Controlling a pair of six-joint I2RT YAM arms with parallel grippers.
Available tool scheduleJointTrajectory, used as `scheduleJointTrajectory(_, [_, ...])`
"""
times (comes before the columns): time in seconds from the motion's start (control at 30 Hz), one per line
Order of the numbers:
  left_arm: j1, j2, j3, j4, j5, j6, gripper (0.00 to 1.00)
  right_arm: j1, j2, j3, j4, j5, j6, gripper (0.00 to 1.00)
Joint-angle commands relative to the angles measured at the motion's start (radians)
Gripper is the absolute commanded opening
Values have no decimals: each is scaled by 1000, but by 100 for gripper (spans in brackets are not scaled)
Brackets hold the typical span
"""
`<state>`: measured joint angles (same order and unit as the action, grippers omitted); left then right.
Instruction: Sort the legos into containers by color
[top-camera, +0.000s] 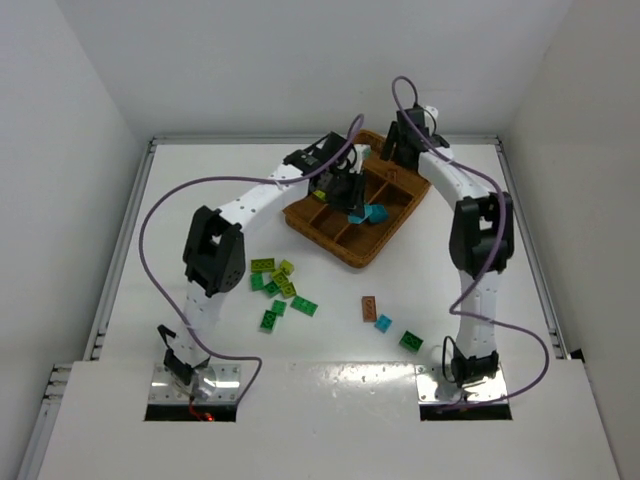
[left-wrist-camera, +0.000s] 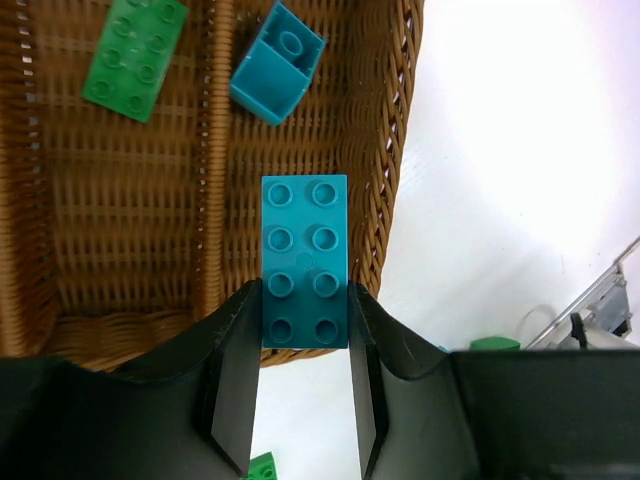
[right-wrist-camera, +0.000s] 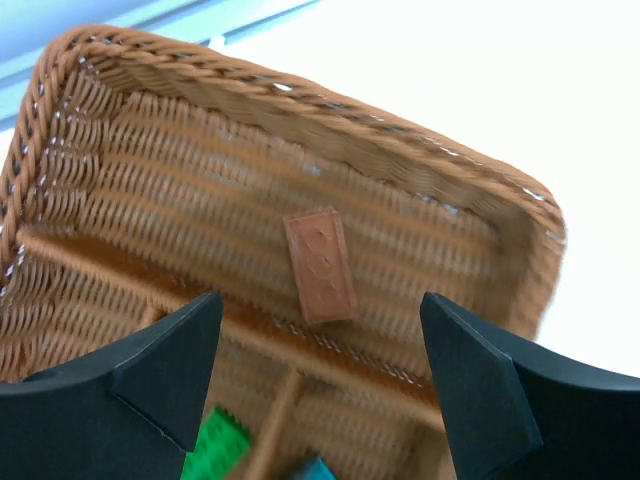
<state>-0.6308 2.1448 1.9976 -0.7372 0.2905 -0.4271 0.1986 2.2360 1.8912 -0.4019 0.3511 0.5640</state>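
Observation:
My left gripper (left-wrist-camera: 305, 312) is shut on a cyan-blue two-by-four lego (left-wrist-camera: 305, 258), held over the near end of an outer compartment of the wicker tray (left-wrist-camera: 395, 150). Another cyan lego (left-wrist-camera: 278, 62) lies further along that compartment. A green lego (left-wrist-camera: 135, 55) lies in the compartment beside it. My right gripper (right-wrist-camera: 320, 305) is open and empty above the tray's short end section (right-wrist-camera: 300, 105), where a brown-orange lego (right-wrist-camera: 320, 265) lies flat. In the top view both grippers, left (top-camera: 345, 192) and right (top-camera: 402, 150), hang over the tray (top-camera: 300, 215).
On the table in front of the tray lie a cluster of dark green and lime-yellow legos (top-camera: 275, 285), a brown-orange lego (top-camera: 369, 307), a cyan lego (top-camera: 383, 323) and a green lego (top-camera: 411, 341). White walls ring the table.

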Motion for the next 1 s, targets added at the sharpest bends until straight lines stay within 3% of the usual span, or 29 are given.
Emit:
scheduleJointTrajectory(0.0, [-23, 27, 53, 2, -28, -13, 0, -4, -266, -131, 75, 71, 0, 81])
scheduleJointTrajectory(0.07, [-47, 56, 67, 2, -28, -13, 0, -4, -347, -264, 110, 83, 0, 81])
scheduleJointTrajectory(0.2, [-47, 87, 87, 2, -51, -13, 65, -13, -499, -456, 120, 83, 22, 82])
scheduleJointTrajectory(0.3, [-47, 87, 87, 2, -51, -13, 85, -13, -597, -530, 106, 62, 36, 82])
scheduleJointTrajectory(0.57, [-47, -43, 76, -85, -86, 21, 89, 12, -832, -751, -18, -27, 80, 82])
scheduleJointTrajectory(0.7, [-8, -193, -76, -108, -192, 39, 83, 27, -1045, -970, -61, -164, 120, 81])
scheduleJointTrajectory(0.83, [75, -345, -244, -108, -295, 18, 83, 151, -1151, -1164, -133, -300, 137, 80])
scheduleJointTrajectory(0.97, [173, -465, -374, -87, -320, 7, 83, 292, -1173, -1245, -215, -301, 184, 81])
